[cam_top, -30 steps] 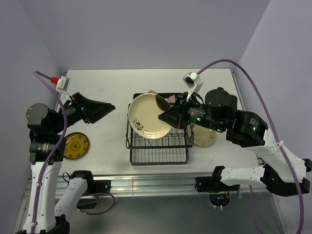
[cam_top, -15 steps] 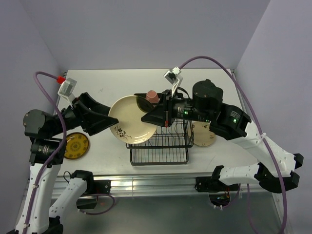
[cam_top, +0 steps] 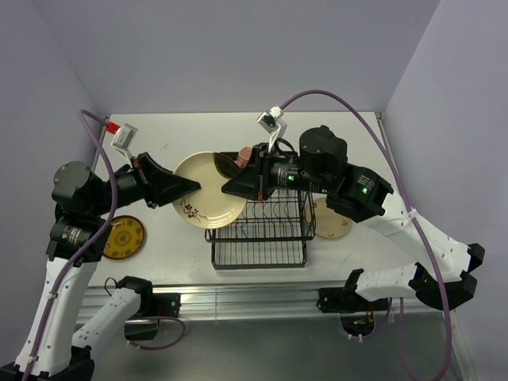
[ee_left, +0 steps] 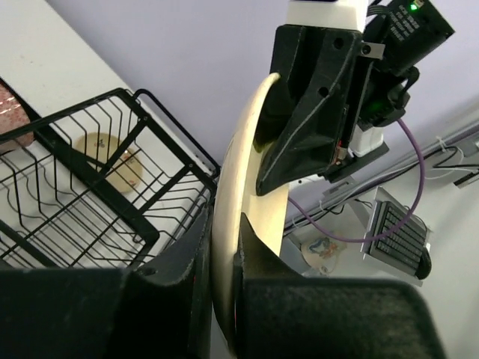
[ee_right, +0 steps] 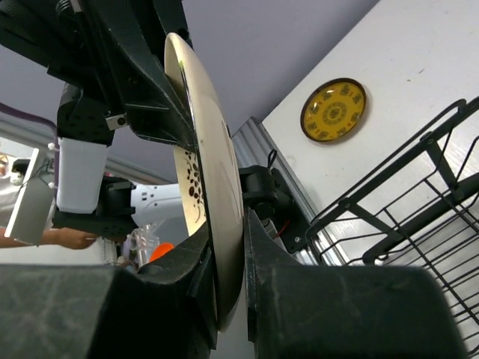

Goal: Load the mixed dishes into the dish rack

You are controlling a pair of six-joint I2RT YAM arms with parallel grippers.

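A cream plate point(cam_top: 208, 190) with a dark floral sprig hangs in the air, left of the black wire dish rack point(cam_top: 258, 234). My left gripper point(cam_top: 193, 186) is shut on its left rim and my right gripper point(cam_top: 228, 188) is shut on its right rim. In the left wrist view the plate point(ee_left: 243, 187) runs between my left gripper's point(ee_left: 222, 262) jaws. The right wrist view shows the plate point(ee_right: 213, 179) pinched in my right gripper point(ee_right: 232, 277). A yellow patterned plate point(cam_top: 125, 236) lies flat at the table's left. A second cream plate point(cam_top: 335, 222) lies right of the rack. A pinkish mug point(cam_top: 247, 155) stands on the back part of the rack.
The rack point(ee_left: 90, 202) stands near the table's front edge between the two arm bases. Purple cables point(cam_top: 349, 107) arc over both arms. The white table point(cam_top: 182, 131) is walled in by lilac panels on its far, left and right sides.
My right arm carried the cream plate leftward, from above the rack to beside it. My left gripper reached in from the left and closed on the plate's opposite rim.
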